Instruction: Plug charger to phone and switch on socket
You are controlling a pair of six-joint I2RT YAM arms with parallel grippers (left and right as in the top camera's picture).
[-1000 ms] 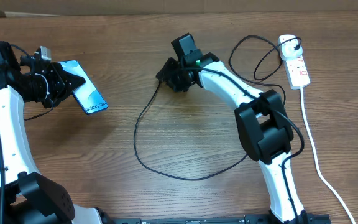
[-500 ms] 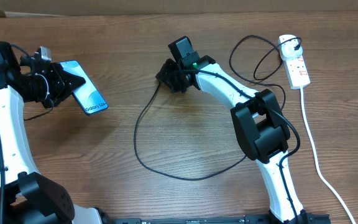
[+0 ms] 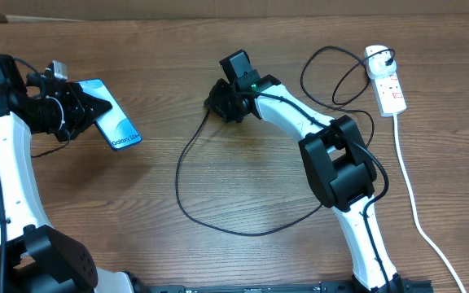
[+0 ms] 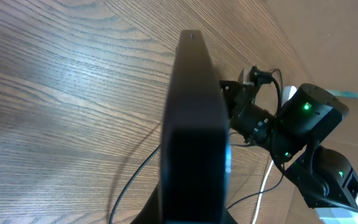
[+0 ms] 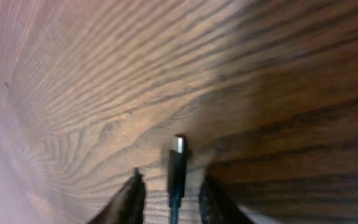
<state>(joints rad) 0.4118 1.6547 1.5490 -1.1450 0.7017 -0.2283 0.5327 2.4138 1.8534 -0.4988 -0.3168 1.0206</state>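
Overhead, right gripper (image 3: pixel 213 102) hides the charger (image 3: pixel 247 233) tip.

The table (image 3: pixel 161 73) is brown wood with a strong dark grain, smooth, with a dull sheen. At ten o'clock the phone (image 3: pixel 119 124) has a glossy screen and a dark, smooth edge. The charger (image 5: pixel 176 174) is matt black plastic with a tip of bright metal. My fingers (image 5: pixel 134 196) beside it look dark and matt. At two o'clock the socket (image 3: pixel 390 88) is smooth white plastic, as are my arm shells (image 3: pixel 291 114).
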